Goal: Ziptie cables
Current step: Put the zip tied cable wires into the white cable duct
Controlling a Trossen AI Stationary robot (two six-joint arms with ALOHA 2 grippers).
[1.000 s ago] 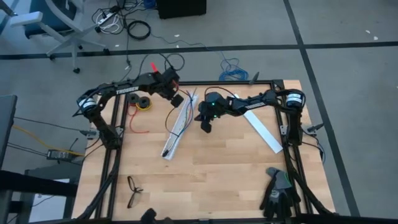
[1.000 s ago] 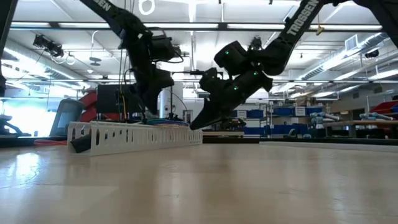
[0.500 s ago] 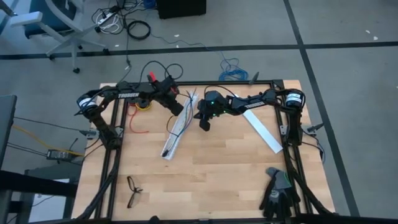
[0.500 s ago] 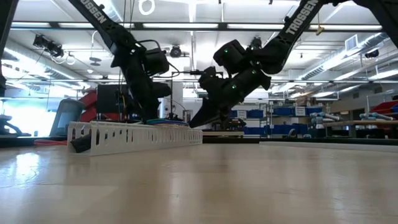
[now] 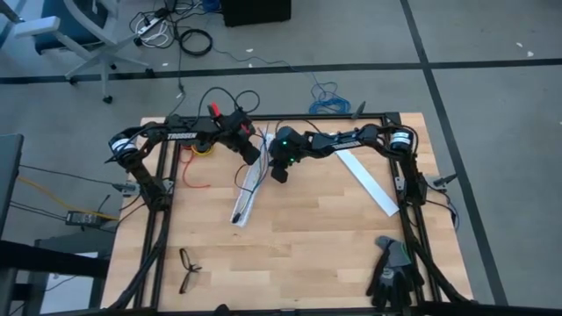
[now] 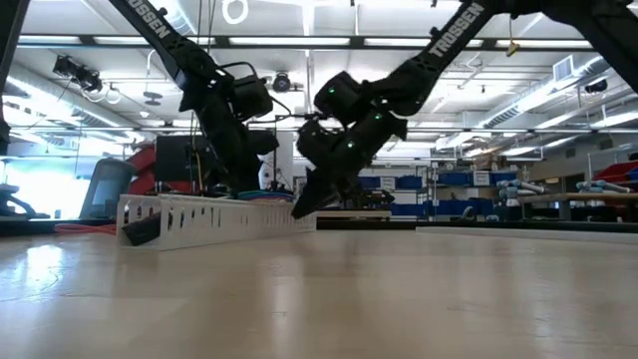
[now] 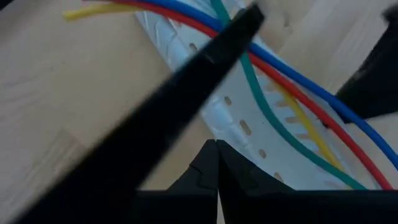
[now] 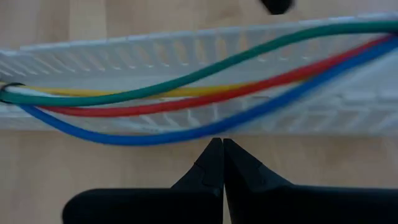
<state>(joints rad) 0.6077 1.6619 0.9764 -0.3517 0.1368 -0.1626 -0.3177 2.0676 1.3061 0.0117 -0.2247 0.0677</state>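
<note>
The cables, green, red, blue and yellow, lie along the white slotted strip at the table's far middle. My left gripper is shut just above the strip's far part. A black ziptie sticks out past its fingers and crosses over the cables. My right gripper is shut and slants down from the table's right. Its tips are at the strip's side wall, right by the blue cable. A dark band circles the cables at one end. My left gripper is shut on the ziptie, but its own fingers hide the place of contact. The ziptie juts forward from the gripper, clear of the table, and its free end lies over the cables. My right gripper has its shut fingertips level with the strip's side wall, coming from the table's right. Whether they touch it I cannot tell.
A flat white strip lies at the right under the right arm. Black gloves sit at the near right corner and eyeglasses at the near left. A yellow roll and a red wire are at the far left.
My left gripper has sunk and tipped further down toward the strip's far part, then kept still. My right gripper has gone toward the table's left, up to the strip. The strip has shifted a little on the table.
</note>
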